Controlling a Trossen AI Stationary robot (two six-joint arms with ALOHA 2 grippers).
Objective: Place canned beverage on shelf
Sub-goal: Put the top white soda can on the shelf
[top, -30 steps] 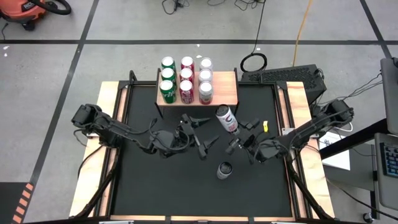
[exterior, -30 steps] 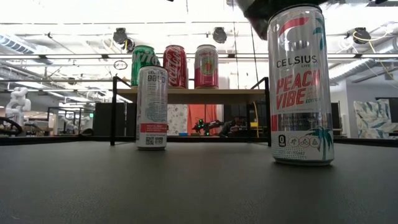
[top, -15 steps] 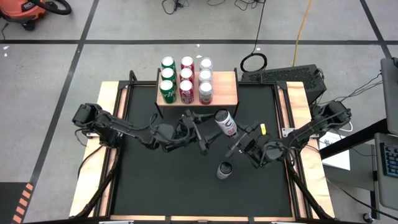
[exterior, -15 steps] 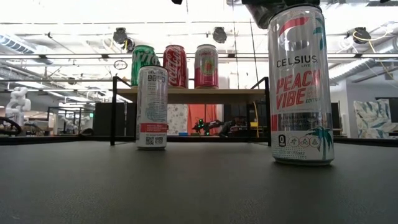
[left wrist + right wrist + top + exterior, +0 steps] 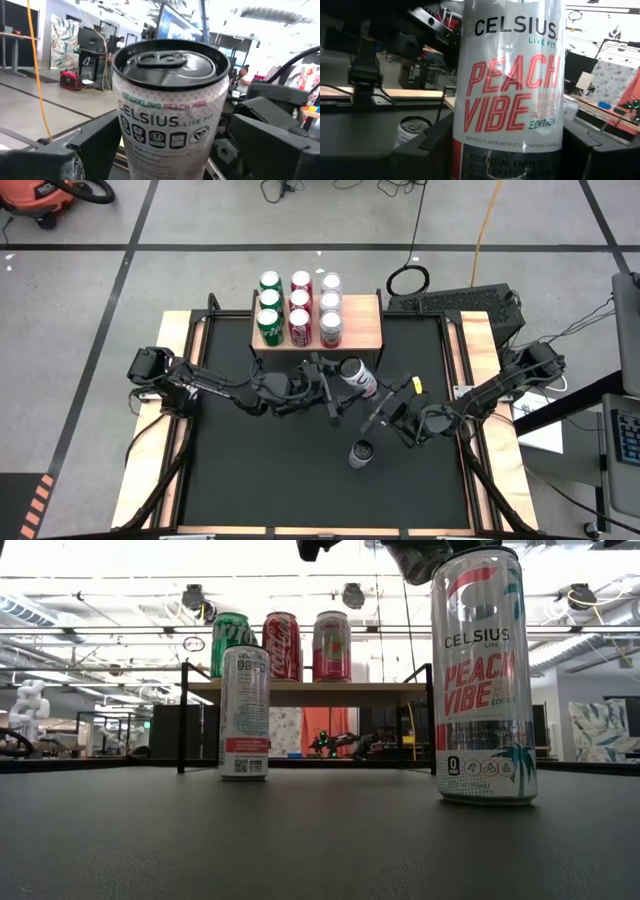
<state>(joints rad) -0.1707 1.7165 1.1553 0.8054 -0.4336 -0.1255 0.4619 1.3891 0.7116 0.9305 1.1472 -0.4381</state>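
The shelf (image 5: 366, 330) stands at the table's far middle, with several cans in three rows on its wooden top and a bare strip at its right end. It also shows in the low view (image 5: 385, 694). A white Celsius Peach Vibe can (image 5: 361, 379) is held up in front of the shelf's right part, tilted, with its black lid toward the far left. My left gripper (image 5: 338, 383) is shut on it from the left and shows in its wrist view (image 5: 170, 150). My right gripper (image 5: 384, 404) is shut on it from the right and shows in its wrist view (image 5: 510, 150). My left gripper pinches the can's upper body, a little below the lid (image 5: 124, 142), between its two fingers. The fingers come roughly level from the table's left, one on each side of the can. The can's lid leans toward this gripper. My right gripper pinches the can's lower body, at the small print under the label (image 5: 459, 150), between its two fingers. The fingers come roughly level from the table's right. The can is up off the mat and tilted, its base end toward this gripper.
A second Peach Vibe can (image 5: 360, 452) stands on the black mat (image 5: 260, 470) near the front, and looms large in the low view (image 5: 483, 675). In the low view a white can (image 5: 244, 712) stands before the shelf's left legs. The mat is free at the near left.
My left gripper has gone toward the table's right edge, up to the held can, and now has a finger on each side of it. The can's lid end has tipped a little toward the left. The two cans on the mat have stayed put.
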